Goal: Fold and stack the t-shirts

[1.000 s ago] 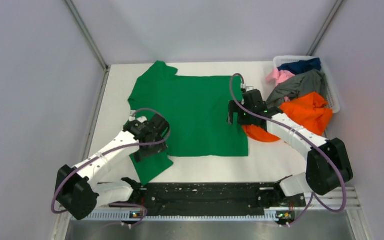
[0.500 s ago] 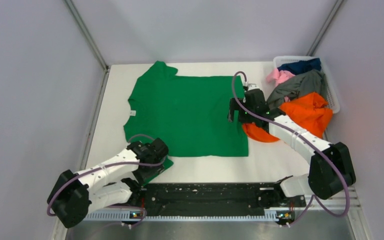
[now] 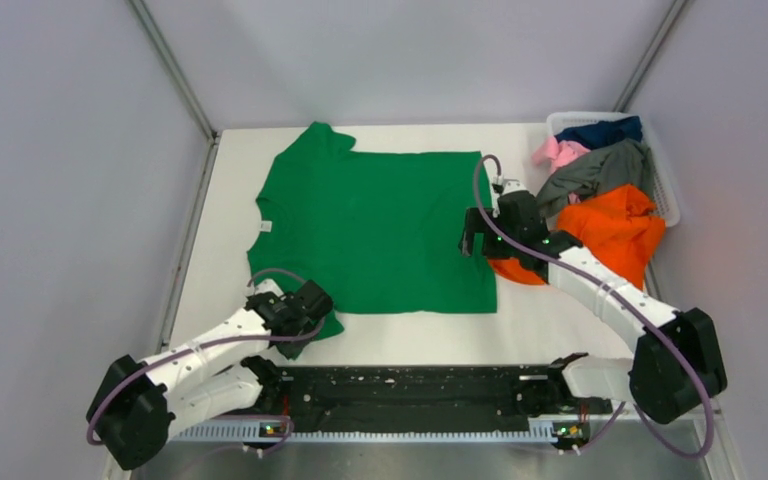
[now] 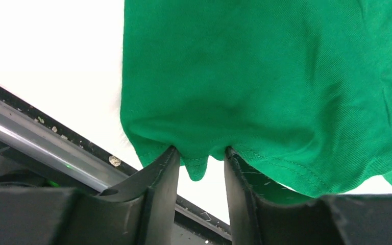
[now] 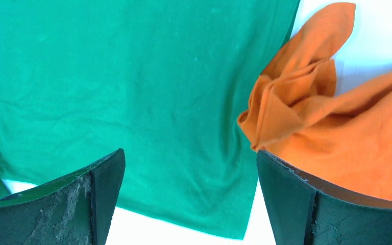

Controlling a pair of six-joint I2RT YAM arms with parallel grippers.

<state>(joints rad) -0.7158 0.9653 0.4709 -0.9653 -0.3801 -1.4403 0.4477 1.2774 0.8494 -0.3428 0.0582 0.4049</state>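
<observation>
So that folding can begin, the bright green cotton t-shirt's (image 3: 375, 225) near-left sleeve (image 4: 245, 127) is apparently pinched between the left gripper's (image 4: 200, 166) fingers near the table's (image 3: 550, 320) near edge, while the right gripper (image 5: 189, 199) is held agape over the hem.

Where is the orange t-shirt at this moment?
In the top view, the orange t-shirt lies on the table's right side, spilling from the white basket, beside the green t-shirt and by the right tool.

white table (image 3: 550, 320): green t-shirt (image 3: 380, 230), orange t-shirt (image 3: 620, 225), basket (image 3: 665, 190)
</observation>
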